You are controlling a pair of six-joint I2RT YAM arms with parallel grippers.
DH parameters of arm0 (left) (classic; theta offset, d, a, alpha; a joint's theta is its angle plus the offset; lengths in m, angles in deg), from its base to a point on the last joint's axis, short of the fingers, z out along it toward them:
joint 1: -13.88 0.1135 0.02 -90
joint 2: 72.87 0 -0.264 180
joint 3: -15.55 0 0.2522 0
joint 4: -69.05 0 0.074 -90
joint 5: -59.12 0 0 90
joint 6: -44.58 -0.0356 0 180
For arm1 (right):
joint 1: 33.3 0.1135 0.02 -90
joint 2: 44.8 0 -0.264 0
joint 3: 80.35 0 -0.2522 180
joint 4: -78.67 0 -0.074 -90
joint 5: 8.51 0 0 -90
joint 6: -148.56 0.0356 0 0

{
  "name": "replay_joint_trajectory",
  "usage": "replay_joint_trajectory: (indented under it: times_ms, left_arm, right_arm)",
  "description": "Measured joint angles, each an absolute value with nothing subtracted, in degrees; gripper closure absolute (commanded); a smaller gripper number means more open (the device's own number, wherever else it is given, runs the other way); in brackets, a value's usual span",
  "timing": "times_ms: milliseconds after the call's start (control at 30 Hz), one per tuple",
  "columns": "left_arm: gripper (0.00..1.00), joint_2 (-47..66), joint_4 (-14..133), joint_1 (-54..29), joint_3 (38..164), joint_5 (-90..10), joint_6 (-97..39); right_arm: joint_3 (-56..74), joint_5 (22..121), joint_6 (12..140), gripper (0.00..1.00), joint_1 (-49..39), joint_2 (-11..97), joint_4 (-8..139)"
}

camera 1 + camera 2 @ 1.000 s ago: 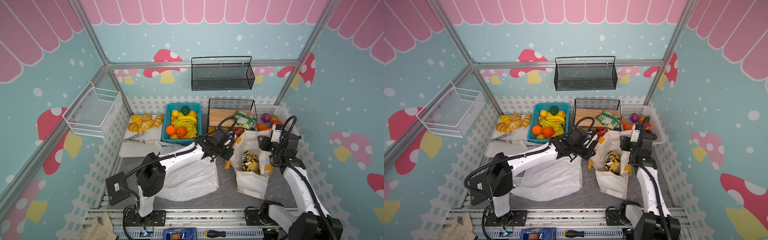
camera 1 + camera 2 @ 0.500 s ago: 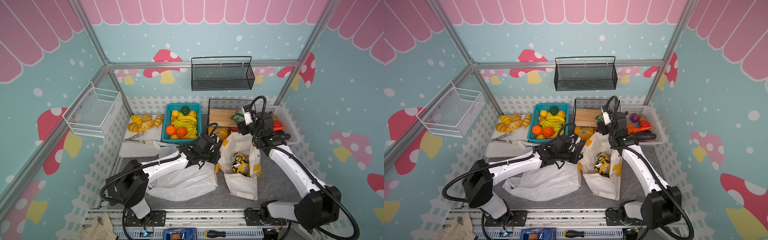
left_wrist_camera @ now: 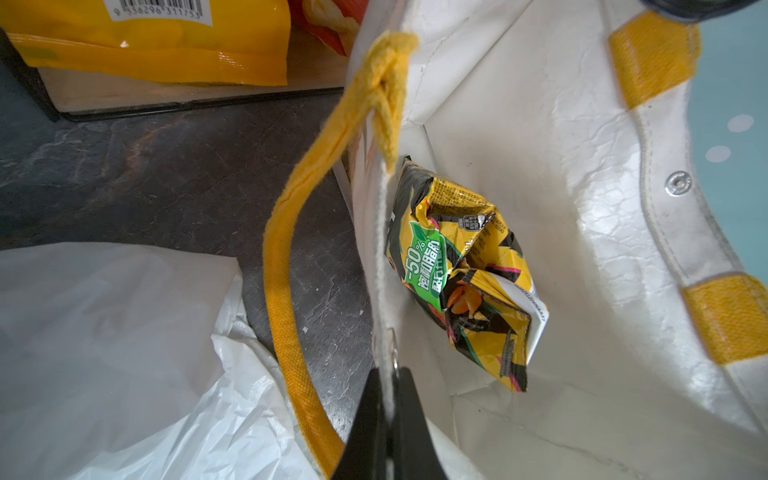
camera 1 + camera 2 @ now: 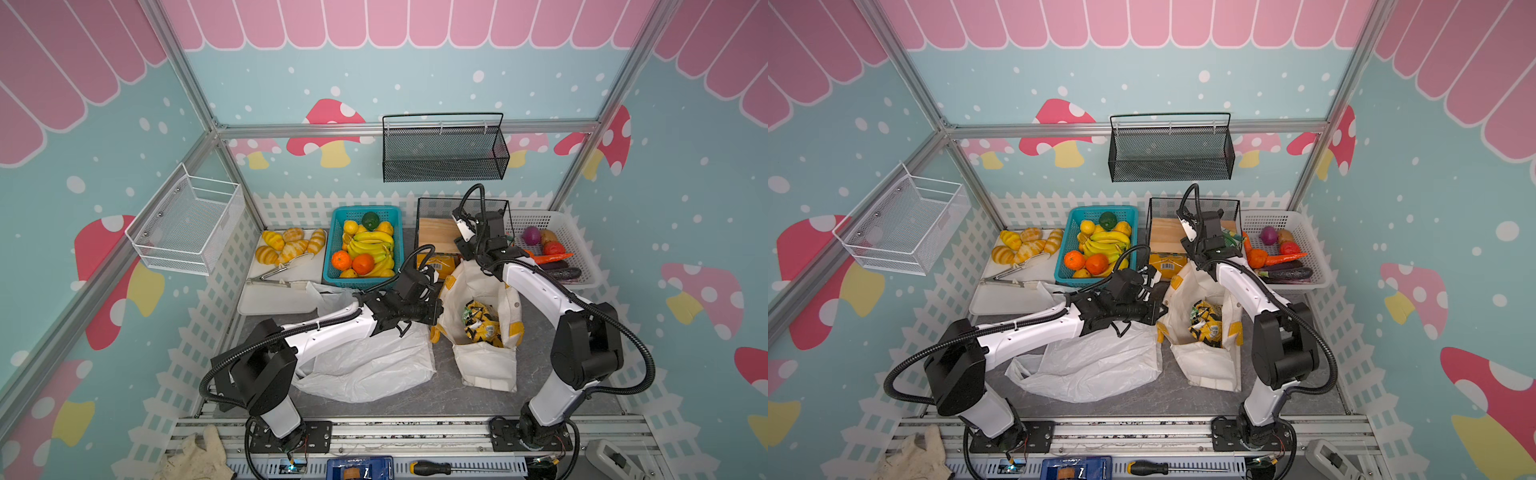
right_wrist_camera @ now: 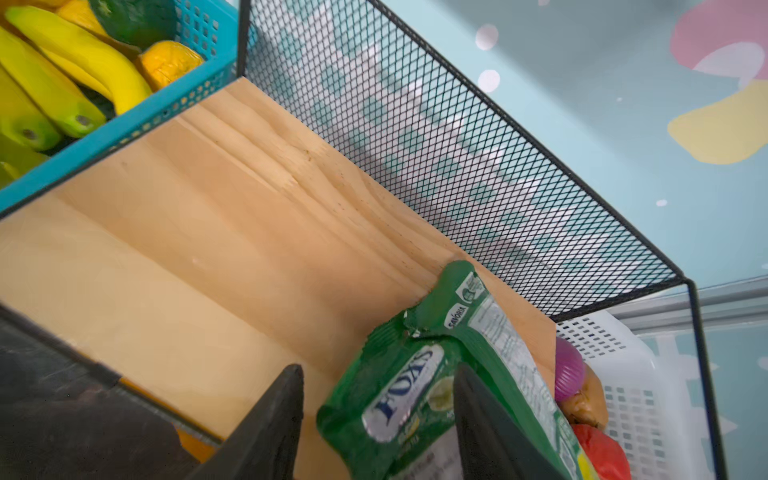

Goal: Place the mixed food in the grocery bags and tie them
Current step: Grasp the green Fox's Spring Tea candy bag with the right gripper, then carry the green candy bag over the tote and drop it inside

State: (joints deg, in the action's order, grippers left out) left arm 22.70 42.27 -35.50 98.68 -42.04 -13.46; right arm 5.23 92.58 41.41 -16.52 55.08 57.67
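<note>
At the counter's (image 4: 444, 395) back edge, in the mesh tray (image 5: 457, 166), the right fingers (image 5: 266, 424) stand spread over the green packet (image 5: 415, 395), which lies lengthwise along them; left fingers (image 3: 411, 415) pinch the tote (image 3: 380, 249) rim.

Along the back fence ahead of me sits a white tray (image 4: 274, 301) carrying striped bread rolls (image 4: 286, 245) and metal tongs (image 4: 270, 278). Just beside it stands a teal basket (image 4: 329, 249), then a black mesh crate (image 5: 457, 166) with a wooden floor (image 4: 432, 239). Next comes a white plastic basket (image 4: 577, 232) holding a purple onion (image 4: 531, 236), a carrot (image 4: 552, 257) and a dark aubergine (image 4: 565, 273). A black mesh shelf (image 4: 442, 158) hangs on the back wall, and a white wire basket (image 4: 187, 226) on the wall to my left. A screwdriver (image 4: 432, 468) and a crumpled cloth (image 4: 195, 457) lie at the front edge.
</note>
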Motion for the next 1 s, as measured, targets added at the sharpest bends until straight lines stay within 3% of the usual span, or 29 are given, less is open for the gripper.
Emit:
replay_joint_trajectory:
  times_ms: [233,300,433,767,1000]
  left_arm:
    - [1.0,22.7,42.25,-35.31,98.7,-42.02,-13.46]
    - [1.0,22.73,42.25,-35.31,98.76,-42.04,-13.46]
    - [1.0,22.92,42.23,-35.31,99.11,-42.04,-13.46]
    - [1.0,23.32,42.51,-35.24,99.64,-42.02,-13.24]
    - [1.0,23.34,43.15,-35.26,99.64,-42.06,-13.02]
  right_arm:
    - [2.43,97.56,39.44,0.92,-16.37,57.63,56.95]
    - [2.08,97.06,40.19,0.99,-16.44,56.98,56.86]
    - [2.6,93.52,42.63,1.0,-16.41,51.88,56.38]
    - [11.98,76.8,54.76,1.0,-16.3,23.19,59.31]
    - [20.68,70.57,63.05,1.0,-16.33,11.69,54.04]
